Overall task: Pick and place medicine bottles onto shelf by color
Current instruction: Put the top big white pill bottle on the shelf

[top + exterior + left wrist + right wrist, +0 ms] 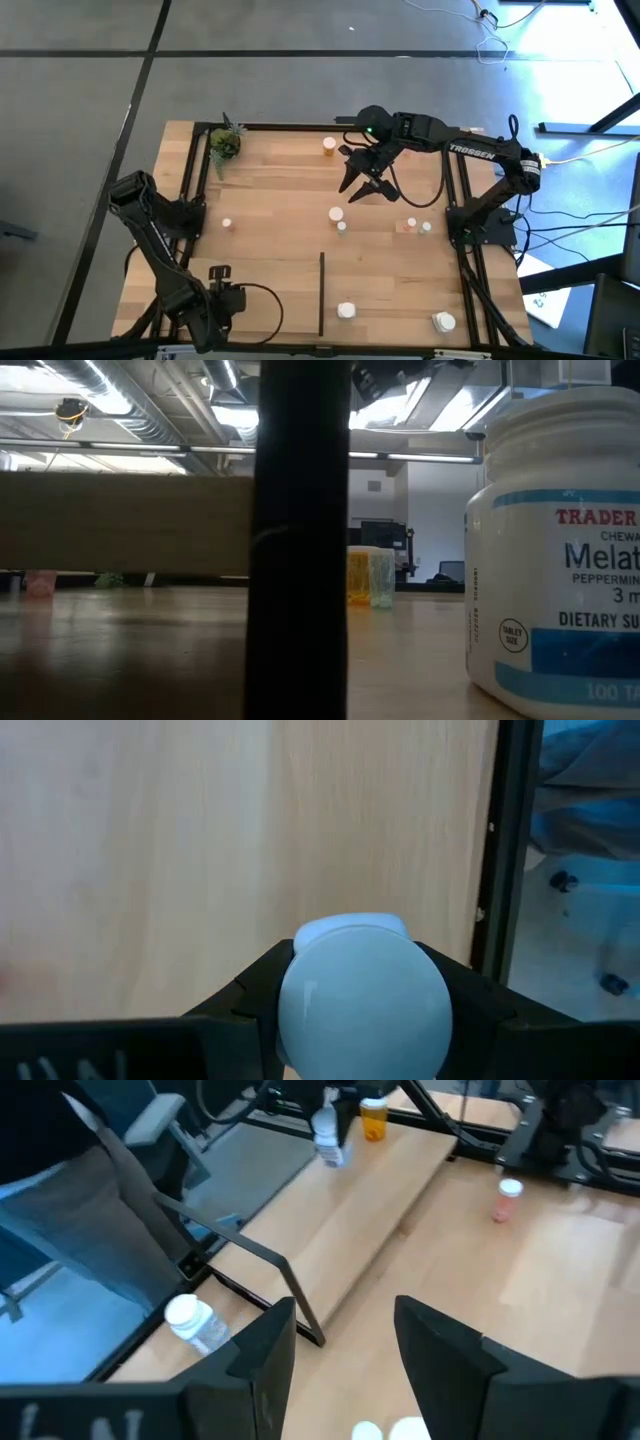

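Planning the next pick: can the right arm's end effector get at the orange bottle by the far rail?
Probably yes: the right end effector hangs open and empty close to the orange bottle, which stands alone with nothing between them.

Broad bare wood is seen across the shelf (270,250) left of the divider strip (321,292), but the left arm hinders passage there. Right of it, scattered bottles (341,227) crowd the middle, and the potted plant (225,144) blocks the far-left corner.

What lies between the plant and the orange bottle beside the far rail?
Nothing: the high view shows only bare table between plant and orange bottle.
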`<state>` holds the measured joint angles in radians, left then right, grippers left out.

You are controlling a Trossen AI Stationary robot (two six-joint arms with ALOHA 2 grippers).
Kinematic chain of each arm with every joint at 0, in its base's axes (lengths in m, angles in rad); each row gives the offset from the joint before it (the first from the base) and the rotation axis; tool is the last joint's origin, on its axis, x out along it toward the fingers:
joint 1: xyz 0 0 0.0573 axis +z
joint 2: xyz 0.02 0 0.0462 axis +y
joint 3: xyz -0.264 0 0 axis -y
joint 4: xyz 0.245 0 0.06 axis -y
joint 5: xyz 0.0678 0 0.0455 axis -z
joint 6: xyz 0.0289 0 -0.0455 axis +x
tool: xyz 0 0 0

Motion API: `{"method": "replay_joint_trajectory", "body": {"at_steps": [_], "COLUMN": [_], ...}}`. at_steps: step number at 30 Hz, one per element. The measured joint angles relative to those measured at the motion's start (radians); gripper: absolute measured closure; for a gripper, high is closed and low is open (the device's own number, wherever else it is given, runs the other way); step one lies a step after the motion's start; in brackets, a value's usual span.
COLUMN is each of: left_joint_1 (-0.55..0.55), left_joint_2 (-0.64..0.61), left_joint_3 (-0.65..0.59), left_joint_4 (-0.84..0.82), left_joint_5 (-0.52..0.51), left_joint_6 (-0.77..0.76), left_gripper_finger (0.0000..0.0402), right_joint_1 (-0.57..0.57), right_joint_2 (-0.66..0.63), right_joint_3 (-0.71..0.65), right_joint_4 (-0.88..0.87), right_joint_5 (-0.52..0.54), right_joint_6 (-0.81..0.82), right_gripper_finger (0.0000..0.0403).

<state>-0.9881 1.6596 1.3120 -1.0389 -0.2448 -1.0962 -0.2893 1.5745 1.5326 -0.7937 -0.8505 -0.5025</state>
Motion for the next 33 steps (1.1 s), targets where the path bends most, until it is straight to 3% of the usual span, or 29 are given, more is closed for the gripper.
{"method": "replay_joint_trajectory", "body": {"at_steps": [10, 14, 33], "left_joint_1": [-0.027, -0.037, -0.069], "left_joint_2": [0.0, 0.0, 0.003], "left_joint_3": [-0.026, -0.029, -0.068], "left_joint_4": [0.025, 0.016, 0.046], "left_joint_5": [-0.005, -0.053, -0.081], "left_joint_6": [-0.016, 0.011, 0.007], "left_gripper_finger": [0.0241, 0.0241, 0.0241], "right_joint_1": [0.0, 0.0, 0.0], "right_joint_2": [0.0, 0.0, 0.0], "right_joint_3": [0.0, 0.0, 0.0], "right_joint_4": [0.006, 0.008, 0.012], "right_joint_5": [0.158, 0.193, 0.204], "right_joint_6": [0.0, 0.0, 0.0], "right_gripper_finger": [0.0228, 0.0228, 0.0228]}}
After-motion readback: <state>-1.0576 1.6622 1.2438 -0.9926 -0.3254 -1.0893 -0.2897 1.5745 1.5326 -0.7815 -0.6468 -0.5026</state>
